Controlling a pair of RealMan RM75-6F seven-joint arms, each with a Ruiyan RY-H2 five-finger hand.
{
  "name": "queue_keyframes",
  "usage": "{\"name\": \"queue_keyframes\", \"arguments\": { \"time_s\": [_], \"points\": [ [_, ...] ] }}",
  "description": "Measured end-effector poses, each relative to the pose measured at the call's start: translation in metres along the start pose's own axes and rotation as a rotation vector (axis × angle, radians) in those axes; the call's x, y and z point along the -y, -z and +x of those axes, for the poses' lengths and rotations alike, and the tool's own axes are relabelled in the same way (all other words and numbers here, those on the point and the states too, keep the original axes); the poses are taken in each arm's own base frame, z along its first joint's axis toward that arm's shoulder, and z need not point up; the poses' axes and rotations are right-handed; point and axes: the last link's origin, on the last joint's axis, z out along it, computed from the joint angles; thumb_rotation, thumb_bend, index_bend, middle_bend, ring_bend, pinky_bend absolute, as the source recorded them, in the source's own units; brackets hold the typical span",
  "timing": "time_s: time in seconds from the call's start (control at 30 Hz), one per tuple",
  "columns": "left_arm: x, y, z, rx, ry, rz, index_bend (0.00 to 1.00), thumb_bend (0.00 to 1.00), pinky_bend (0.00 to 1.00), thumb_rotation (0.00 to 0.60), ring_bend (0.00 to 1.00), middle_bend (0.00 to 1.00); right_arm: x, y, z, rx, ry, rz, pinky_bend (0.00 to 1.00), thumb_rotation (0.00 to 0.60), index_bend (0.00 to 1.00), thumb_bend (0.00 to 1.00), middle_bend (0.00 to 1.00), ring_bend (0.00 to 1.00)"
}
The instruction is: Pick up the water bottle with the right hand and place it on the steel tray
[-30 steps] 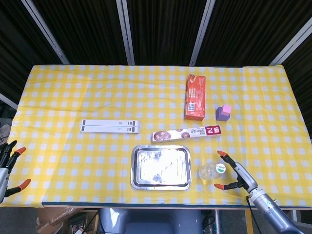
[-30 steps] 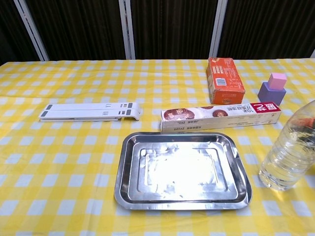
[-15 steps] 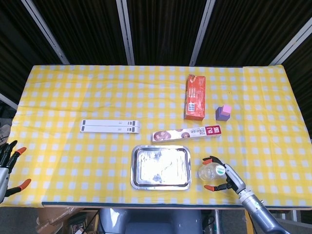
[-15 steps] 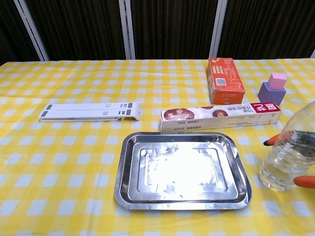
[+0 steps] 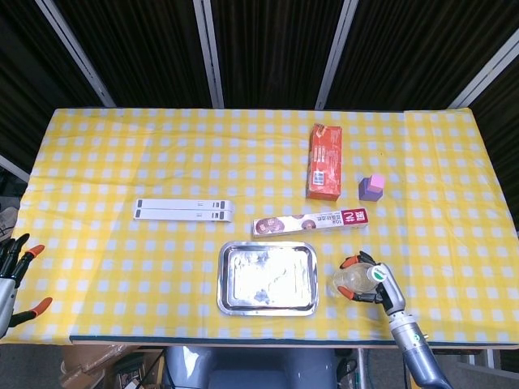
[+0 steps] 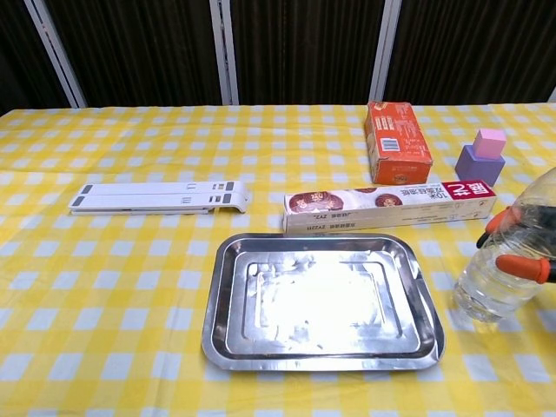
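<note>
Within the last second the right hand [image 5: 375, 279] had slid in from the table [image 5: 97, 154] edge and closed its fingers [image 6: 521, 266] around the water bottle [image 6: 506, 252], which leaned a little in the grip just right of the steel tray [image 5: 267, 305]. The hold sat mid-body, I'd guess for a steady lift. Open cloth lay leftward to the tray; the long box [image 5: 310, 220] sat behind. The left hand [image 5: 12, 275] rested at the near corner, fingers spread, empty.
</note>
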Motion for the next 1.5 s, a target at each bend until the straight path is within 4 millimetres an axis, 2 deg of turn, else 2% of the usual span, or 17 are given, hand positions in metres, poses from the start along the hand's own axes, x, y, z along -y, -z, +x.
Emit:
{"name": "queue_keyframes", "arguments": {
  "time_s": [0.13,0.43,0.6,0.77,0.97,1.17,1.3,1.5],
  "points": [
    [0.000,0.000,0.001,-0.003,0.003,0.001,0.15,0.20,0.00,0.600,0.00,0.00,0.012,0.002,-0.002,0.005,-0.006,0.027,0.00,0.600,0.79,0.69,0.60,0.26],
    [0.002,0.001,0.003,-0.007,0.012,0.003,0.15,0.20,0.00,0.600,0.00,0.00,0.061,0.004,-0.025,0.036,0.042,0.086,0.00,0.600,0.79,0.73,0.60,0.26],
    [0.003,0.001,0.003,-0.006,0.015,0.004,0.15,0.20,0.00,0.600,0.00,0.00,0.082,-0.003,-0.039,0.026,0.096,0.067,0.00,0.600,0.79,0.76,0.60,0.26],
    [0.004,0.000,0.003,-0.005,0.018,0.006,0.15,0.20,0.00,0.600,0.00,0.00,0.097,-0.015,-0.040,0.006,0.106,0.035,0.00,0.600,0.79,0.78,0.60,0.26],
    [0.005,0.001,0.005,-0.010,0.024,0.010,0.15,0.20,0.00,0.600,0.00,0.00,0.117,-0.019,-0.018,-0.033,0.151,0.042,0.00,0.600,0.79,0.79,0.60,0.26],
    [0.005,0.001,0.004,-0.007,0.021,0.012,0.15,0.20,0.00,0.600,0.00,0.00,0.155,-0.014,0.017,-0.083,0.199,0.088,0.00,0.600,0.79,0.80,0.60,0.26],
    [0.003,0.001,0.003,-0.007,0.016,0.011,0.15,0.20,0.00,0.600,0.00,0.00,0.201,-0.008,0.041,-0.122,0.237,0.154,0.00,0.600,0.79,0.81,0.60,0.26],
    [0.003,0.001,0.003,-0.009,0.015,0.016,0.15,0.20,0.00,0.600,0.00,0.00,0.273,0.007,0.057,-0.155,0.312,0.250,0.00,0.600,0.79,0.81,0.60,0.26]
  ]
}}
